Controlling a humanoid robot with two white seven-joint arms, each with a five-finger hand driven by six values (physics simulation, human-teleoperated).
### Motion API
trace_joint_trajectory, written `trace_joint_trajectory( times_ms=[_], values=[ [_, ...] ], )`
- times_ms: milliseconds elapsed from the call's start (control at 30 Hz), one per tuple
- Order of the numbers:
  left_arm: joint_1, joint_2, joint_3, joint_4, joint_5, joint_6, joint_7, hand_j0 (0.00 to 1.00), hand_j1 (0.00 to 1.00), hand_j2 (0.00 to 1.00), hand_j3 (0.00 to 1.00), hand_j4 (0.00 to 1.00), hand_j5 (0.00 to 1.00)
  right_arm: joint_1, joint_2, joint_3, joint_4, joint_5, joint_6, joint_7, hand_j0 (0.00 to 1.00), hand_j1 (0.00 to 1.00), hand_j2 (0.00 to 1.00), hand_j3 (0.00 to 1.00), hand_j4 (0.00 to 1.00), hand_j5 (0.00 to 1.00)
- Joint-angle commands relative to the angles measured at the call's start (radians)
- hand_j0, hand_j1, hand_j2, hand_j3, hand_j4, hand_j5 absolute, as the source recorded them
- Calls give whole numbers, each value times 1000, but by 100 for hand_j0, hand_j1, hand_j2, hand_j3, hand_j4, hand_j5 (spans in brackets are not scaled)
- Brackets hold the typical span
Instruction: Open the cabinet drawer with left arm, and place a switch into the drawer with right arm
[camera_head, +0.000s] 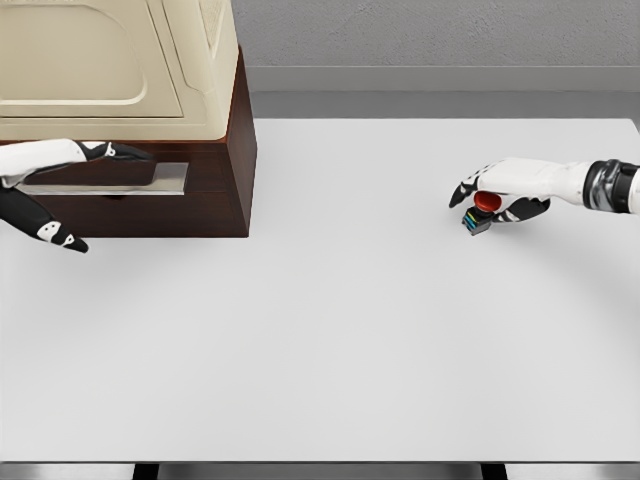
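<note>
Only one view here, a head cam sitting up high and looking down and forward across the flat white table (330, 330). It's far enough back that you get nearly the whole top: near edge at the bottom, far edge against the grey wall (430, 40), with the cream-and-brown wooden cabinet (200, 150) cropped at the far-left corner.

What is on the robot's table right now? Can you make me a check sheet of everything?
Surface: white table, mostly bare.
Job's things: cabinet, cream top on dark brown base, at the far left corner; its drawer with a silver front looks barely open. Switch with red button sits at the right.
Clutter: nothing seen.
Hands: left hand at the drawer front, its hold unclear; right hand with fingers around the switch.
Cables: nothing seen.
Surroundings: grey wall behind the table.
</note>
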Motion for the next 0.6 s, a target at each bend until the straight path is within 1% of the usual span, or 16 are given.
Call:
trace_joint_trajectory(
  times_ms=[0,67,133,200,233,433,467,533,567],
  values=[
    [0,-6,0,19,4,2,0,100,100,100,100,100,100,0,0,3,1,-5,3,0,64,64,64,64,64,64],
    [2,-13,0,36,4,2,0,100,100,100,100,100,100,0,0,6,1,-7,3,0,61,61,61,61,61,61],
    [2,-18,0,38,-7,2,0,100,100,100,100,100,100,-2,0,6,2,-7,3,0,56,56,56,56,56,56],
    [3,-30,-1,38,-10,2,0,100,100,100,100,100,100,-2,0,5,2,-7,3,0,54,54,54,54,54,54],
    [12,-30,0,38,-8,5,0,100,100,100,100,100,100,-5,0,6,4,-7,3,0,51,51,51,51,51,51],
    [17,-30,0,28,-5,9,0,100,100,100,100,100,100,-12,5,5,4,-7,3,0,47,47,47,47,47,47],
    [17,-30,0,27,-4,9,0,100,100,100,100,100,100,-14,5,5,2,-7,3,0,45,45,45,45,45,45],
    [20,-32,0,25,-4,8,0,100,100,100,100,100,100,-20,9,5,1,-7,3,0,45,45,45,45,45,45],
    [31,-32,2,22,-2,8,0,100,100,100,100,100,100,-23,11,5,1,-7,3,0,45,45,45,45,45,45]
  ],
)
